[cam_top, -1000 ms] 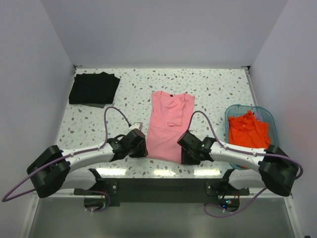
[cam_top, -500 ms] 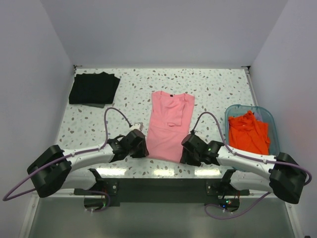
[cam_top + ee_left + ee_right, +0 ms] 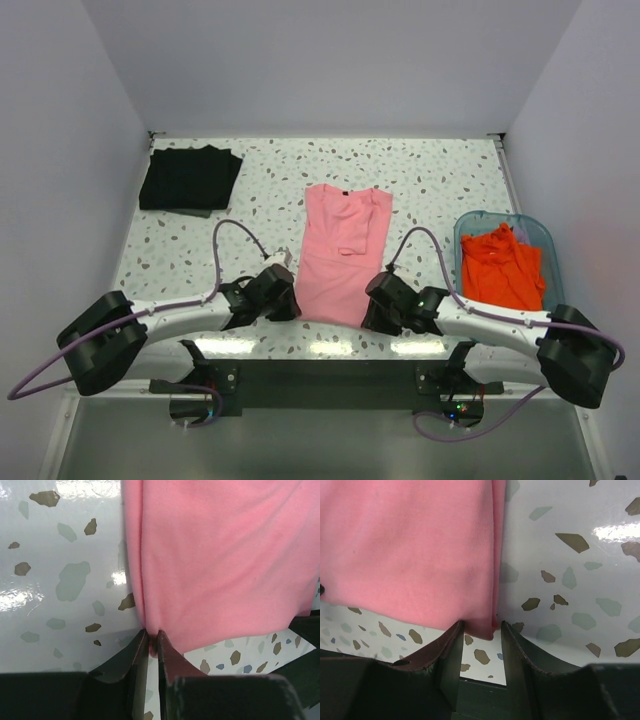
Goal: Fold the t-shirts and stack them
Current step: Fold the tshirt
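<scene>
Jaws of the left gripper (image 3: 152,647) were clenched on the near-left hem corner of one pink t-shirt (image 3: 340,255). The right gripper (image 3: 480,632) stood spread around its near-right corner. One black t-shirt (image 3: 188,178) lay folded at far left. Orange-red cloth (image 3: 500,265) filled one teal tub (image 3: 548,240) at right. All sat on a speckled table (image 3: 440,180) between pale walls (image 3: 320,60). The pink shirt ran near to far, collar at the far end.

Pink t-shirt (image 3: 338,262), grey-and-brown-speckled white table (image 3: 440,180)

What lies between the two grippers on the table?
The bottom hem of the pink shirt, in the top view; the left gripper pinches one corner, the right gripper straddles the other.
</scene>
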Controlling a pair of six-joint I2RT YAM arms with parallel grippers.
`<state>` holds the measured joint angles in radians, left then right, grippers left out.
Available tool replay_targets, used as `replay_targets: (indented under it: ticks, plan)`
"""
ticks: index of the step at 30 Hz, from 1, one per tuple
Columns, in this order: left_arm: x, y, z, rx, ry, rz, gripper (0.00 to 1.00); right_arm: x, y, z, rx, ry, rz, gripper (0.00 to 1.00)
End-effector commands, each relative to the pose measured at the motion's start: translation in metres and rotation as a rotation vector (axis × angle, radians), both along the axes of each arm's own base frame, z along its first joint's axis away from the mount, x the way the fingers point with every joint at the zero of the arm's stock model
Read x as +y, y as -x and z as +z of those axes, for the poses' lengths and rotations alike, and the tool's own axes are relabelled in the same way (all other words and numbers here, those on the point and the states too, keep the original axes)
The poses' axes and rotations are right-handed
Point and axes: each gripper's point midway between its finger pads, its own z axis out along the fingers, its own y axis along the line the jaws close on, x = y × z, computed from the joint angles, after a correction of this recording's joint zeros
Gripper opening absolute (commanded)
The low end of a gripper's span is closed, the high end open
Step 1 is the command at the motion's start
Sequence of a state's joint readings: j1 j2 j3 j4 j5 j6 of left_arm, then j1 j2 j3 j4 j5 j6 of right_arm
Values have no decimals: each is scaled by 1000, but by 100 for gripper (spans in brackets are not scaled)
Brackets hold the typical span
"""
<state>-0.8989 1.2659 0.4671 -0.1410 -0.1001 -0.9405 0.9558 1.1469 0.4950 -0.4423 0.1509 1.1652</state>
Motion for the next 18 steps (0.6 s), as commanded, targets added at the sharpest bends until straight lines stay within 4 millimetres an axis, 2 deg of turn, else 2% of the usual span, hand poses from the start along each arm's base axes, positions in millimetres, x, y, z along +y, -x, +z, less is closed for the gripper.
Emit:
replay_targets:
  ticks: [1, 3, 4, 7, 13, 18]
  plan:
    - [16, 29, -26, 100, -80, -44, 16, -3, -7, -5, -33, 21, -30, 39]
    - [16, 32, -28, 104, -84, -46, 13, -3, -8, -5, -33, 26, -30, 34]
    - [16, 32, -28, 105, -83, -45, 11, -3, -8, -5, -33, 28, -27, 21]
    - [14, 33, -25, 103, -81, -52, 0, -6, -8, -2, -38, 47, -21, 1]
    - [10, 43, -16, 103, -77, -75, 0, -20, 2, 9, -40, 75, 41, 0]
    - [10, 68, -7, 106, -78, -112, 0, -20, 32, 16, -8, 48, 156, 0]
